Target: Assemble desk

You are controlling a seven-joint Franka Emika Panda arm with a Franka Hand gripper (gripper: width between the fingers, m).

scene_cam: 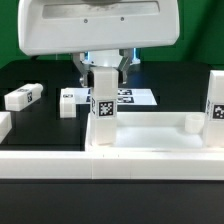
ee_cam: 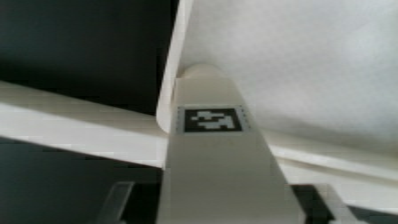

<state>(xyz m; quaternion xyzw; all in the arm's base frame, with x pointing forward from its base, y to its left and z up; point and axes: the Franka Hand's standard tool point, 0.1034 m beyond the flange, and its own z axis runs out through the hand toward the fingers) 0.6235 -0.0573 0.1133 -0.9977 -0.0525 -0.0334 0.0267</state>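
Note:
My gripper (scene_cam: 103,78) is shut on a square white leg (scene_cam: 103,108) with a black-and-white tag and holds it upright at the near left corner of the desk top (scene_cam: 150,133). In the wrist view the leg (ee_cam: 217,150) runs out from between my fingers (ee_cam: 128,203), and its far end sits at the edge of the white desk top (ee_cam: 302,70). Whether the leg's end is in a socket is hidden. A second leg (scene_cam: 215,100) stands upright at the top's corner on the exterior view's right.
Two loose legs (scene_cam: 22,97) (scene_cam: 68,100) lie on the black table at the exterior view's left. The marker board (scene_cam: 128,97) lies behind the gripper. A long low white rail (scene_cam: 60,160) runs along the front and also shows in the wrist view (ee_cam: 71,120).

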